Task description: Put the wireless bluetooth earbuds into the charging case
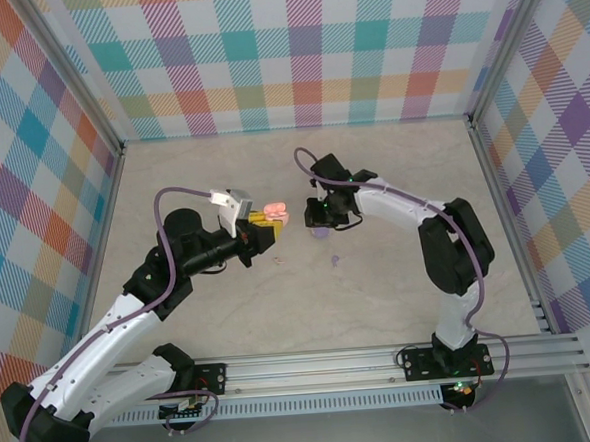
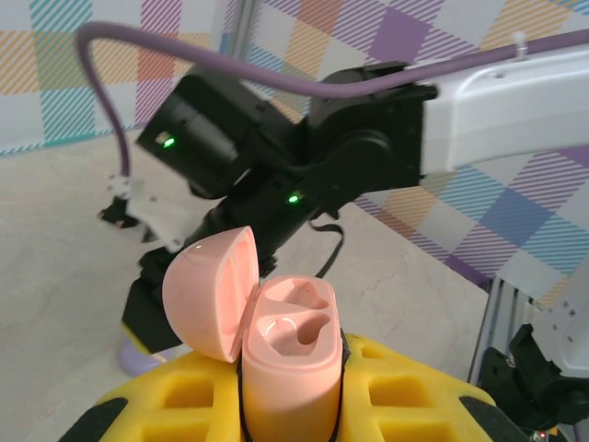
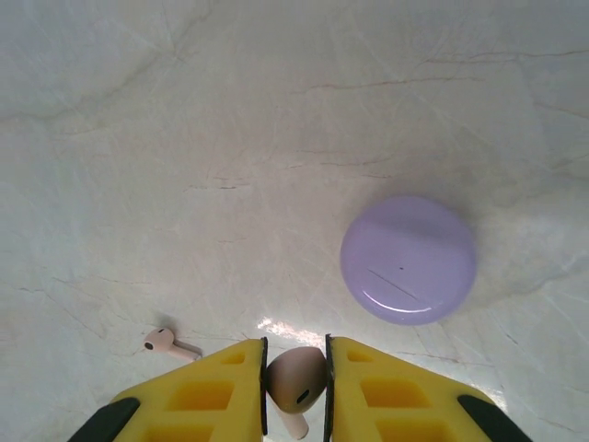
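A pale pink earbud [image 3: 296,379] is gripped between the narrowly set yellow fingers [image 3: 216,391] of the right gripper [image 3: 295,345]. Its long axis runs along the fingers, with the rounded head toward the tips and the stem pointing back toward the wrist. It is glossy, with a dark oval spot.

A second pink earbud [image 3: 170,343] is seen flat on the table [image 3: 230,138] just left of the fingertips, its stem pointing toward them. A closed purple case [image 3: 409,260] lies beyond the tips, to the right.

A pink case [image 2: 287,368] is clamped upright between the fingers of the left gripper [image 2: 294,354]. Its lid [image 2: 212,295] is hinged open leftward, and two hollows are showing.
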Tool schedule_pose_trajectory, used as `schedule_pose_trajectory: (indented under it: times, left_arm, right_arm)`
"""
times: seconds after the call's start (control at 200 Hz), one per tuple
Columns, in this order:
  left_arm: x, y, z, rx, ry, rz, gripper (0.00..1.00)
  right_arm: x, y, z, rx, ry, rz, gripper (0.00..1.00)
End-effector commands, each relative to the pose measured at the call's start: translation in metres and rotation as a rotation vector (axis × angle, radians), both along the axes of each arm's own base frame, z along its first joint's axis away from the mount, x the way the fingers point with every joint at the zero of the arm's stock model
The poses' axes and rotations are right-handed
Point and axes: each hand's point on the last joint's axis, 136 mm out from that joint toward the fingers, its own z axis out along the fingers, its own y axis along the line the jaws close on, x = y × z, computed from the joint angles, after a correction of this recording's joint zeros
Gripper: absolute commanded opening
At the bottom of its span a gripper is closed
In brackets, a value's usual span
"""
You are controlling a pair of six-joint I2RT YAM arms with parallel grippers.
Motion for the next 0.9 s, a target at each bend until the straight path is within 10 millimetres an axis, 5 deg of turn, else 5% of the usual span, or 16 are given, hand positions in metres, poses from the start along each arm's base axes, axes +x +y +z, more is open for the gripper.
schedule_pose_trajectory:
  times: [0.0,0.485,0.895]
  left_arm:
    - [0.012,0.006,-0.011,0.012,0.028,0.069,0.16]
    - [0.043,0.008,-0.034,-0.054,0.092,0.213,0.16]
    - [0.036,-0.018,-0.022,-0.189,-0.007,0.059,0.16]
  right_arm:
    - [0.003,0.003,0.033,0.110,-0.064,-0.016,0.20]
    - [-0.022,-0.013,0.145,0.355,-0.314,-0.031,0.21]
    - [-0.061,-0.013,0.235,0.628,-0.588,0.089,0.21]
